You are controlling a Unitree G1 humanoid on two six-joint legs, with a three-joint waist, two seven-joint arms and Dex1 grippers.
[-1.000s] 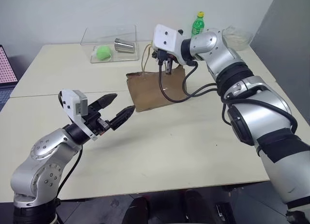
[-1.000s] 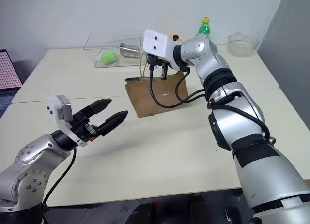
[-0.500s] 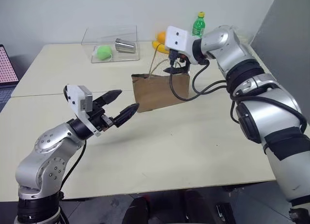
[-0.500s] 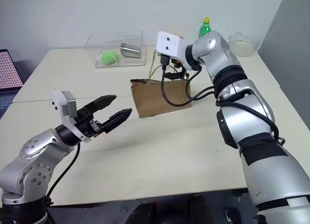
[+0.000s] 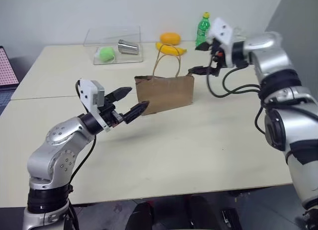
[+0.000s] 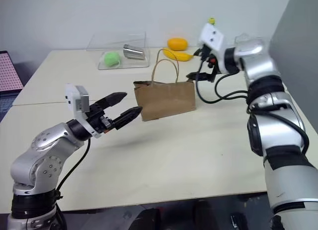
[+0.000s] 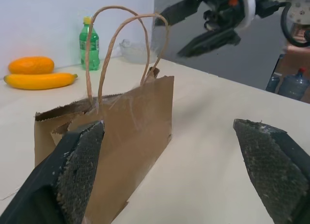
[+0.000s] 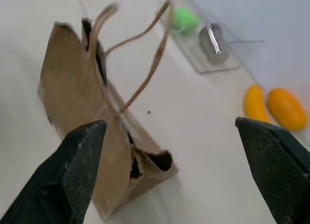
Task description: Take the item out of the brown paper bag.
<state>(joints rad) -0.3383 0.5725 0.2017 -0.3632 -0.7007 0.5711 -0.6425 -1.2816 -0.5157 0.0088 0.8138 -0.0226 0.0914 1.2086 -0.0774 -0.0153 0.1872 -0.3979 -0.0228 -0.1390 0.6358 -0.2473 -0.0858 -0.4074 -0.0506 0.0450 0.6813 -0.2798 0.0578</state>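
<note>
Brown paper bag (image 5: pixel 165 92) upright on table (image 5: pixel 198 140).
Left gripper (image 5: pixel 130 102) beside bag, right gripper (image 5: pixel 198 58) above-right of bag; both spread wide, empty.

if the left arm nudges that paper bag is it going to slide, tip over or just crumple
The bag stands upright on its narrow base with its handles up, so a high nudge would probably tip it. Its walls look thin and creased, so they would likely buckle under the fingers. It looks light, so a low push may slide it.

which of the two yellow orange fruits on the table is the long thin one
The yellow one lying nearer the brown paper bag; the orange fruit behind it is round and plump.
</note>
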